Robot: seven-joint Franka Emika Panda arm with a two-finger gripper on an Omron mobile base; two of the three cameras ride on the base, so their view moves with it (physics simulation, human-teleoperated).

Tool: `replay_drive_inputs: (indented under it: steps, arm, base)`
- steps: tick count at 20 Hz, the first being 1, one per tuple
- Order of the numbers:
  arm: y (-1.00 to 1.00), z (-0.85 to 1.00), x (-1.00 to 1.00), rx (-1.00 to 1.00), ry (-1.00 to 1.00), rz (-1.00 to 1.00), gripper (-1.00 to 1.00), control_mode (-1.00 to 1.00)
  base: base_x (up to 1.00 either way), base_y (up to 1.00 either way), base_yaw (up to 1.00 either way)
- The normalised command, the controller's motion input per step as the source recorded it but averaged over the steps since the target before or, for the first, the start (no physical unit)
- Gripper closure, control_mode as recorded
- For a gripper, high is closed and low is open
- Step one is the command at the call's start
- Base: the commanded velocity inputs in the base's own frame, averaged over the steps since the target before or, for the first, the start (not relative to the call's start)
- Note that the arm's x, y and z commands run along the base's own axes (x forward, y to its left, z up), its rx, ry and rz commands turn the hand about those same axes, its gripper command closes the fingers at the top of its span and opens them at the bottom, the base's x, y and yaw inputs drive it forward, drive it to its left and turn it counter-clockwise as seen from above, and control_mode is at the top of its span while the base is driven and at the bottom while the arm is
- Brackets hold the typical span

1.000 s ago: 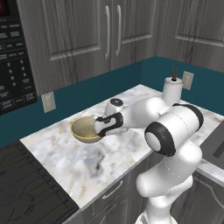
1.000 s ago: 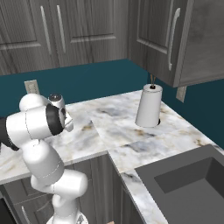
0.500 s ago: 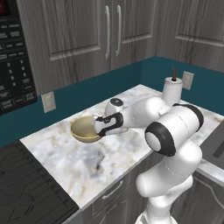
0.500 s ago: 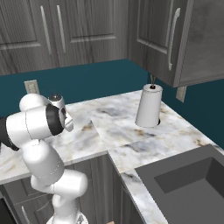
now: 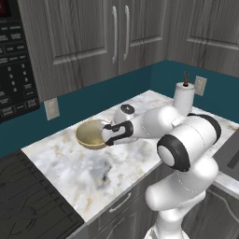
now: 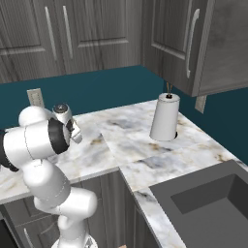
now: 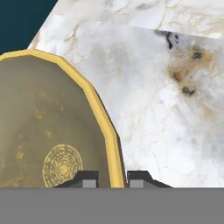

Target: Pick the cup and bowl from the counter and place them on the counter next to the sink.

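Bowl: tan-yellow bowl on the desk, near the back wall; in the hand view the bowl takes up the left half, rim running down to the bottom edge.
End effector: the end effector sits at the bowl's right rim in the left base view; in the hand view the end effector straddles the rim, one fingertip inside the bowl, the other outside over the marble.
Grip: fingers close on either side of the rim, holding the bowl there; whether the bowl is lifted off the desk cannot be told.
Arm: reaches forward and left from the base, wrist low over the desk.
Sink: dark basin at lower right of the right base view, well apart from the bowl.
Towel roll: white roll upright on the desk, between the arm and the sink side.
Stovetop: black stovetop just left of the desk.
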Motion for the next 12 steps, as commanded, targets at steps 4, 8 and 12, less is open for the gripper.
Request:
replay_drive_inputs:
  steps: [4,8,12]
  arm:
    - [-0.12,0.28,0.0,0.04,-0.01,0.0,1.0,-1.0]
    - [-0.24,0.28,-0.18,0.05,0.0,0.0,1.0,-1.0]
    - [-0.38,0.44,-0.38,0.04,0.08,-0.03,1.0,-1.0]
  base:
    - [0.0,0.0,0.0]
    - [0.0,0.0,0.0]
    - [0.0,0.0,0.0]
